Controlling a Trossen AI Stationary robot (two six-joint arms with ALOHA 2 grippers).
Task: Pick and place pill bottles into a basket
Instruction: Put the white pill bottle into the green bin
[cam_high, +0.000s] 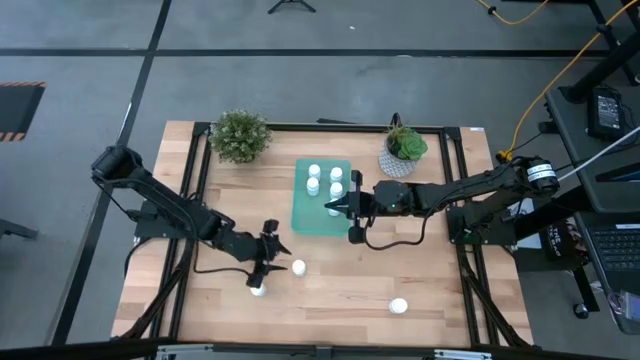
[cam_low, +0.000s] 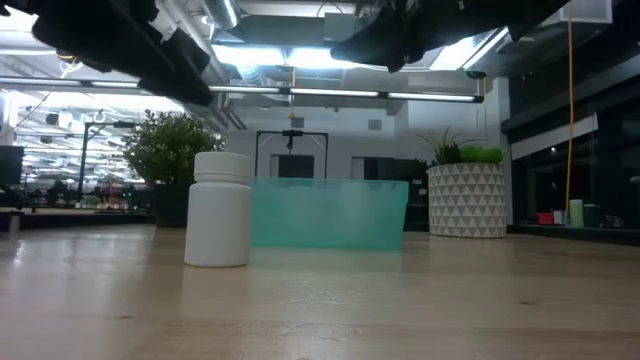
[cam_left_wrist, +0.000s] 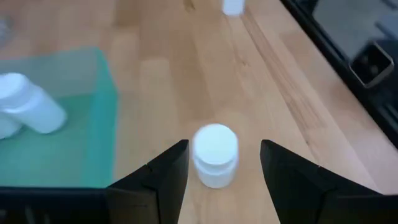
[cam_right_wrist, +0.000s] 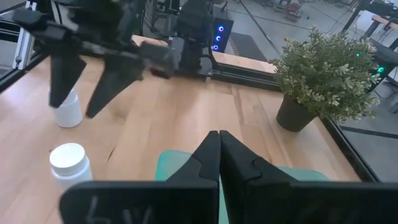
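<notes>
The teal basket lies mid-table with several white pill bottles in it; one lies on its side. Three bottles stand on the wood: one near the basket's near left corner, one to its left, one at the near right. My left gripper is open above the table; in its wrist view its fingers stand either side of the first bottle without touching. My right gripper is shut and empty over the basket's near part.
A potted green plant stands at the far left. A plant in a white patterned pot stands beside the basket's far right corner. Black frame rails run along the table's sides. Bare wood lies between the basket and the near edge.
</notes>
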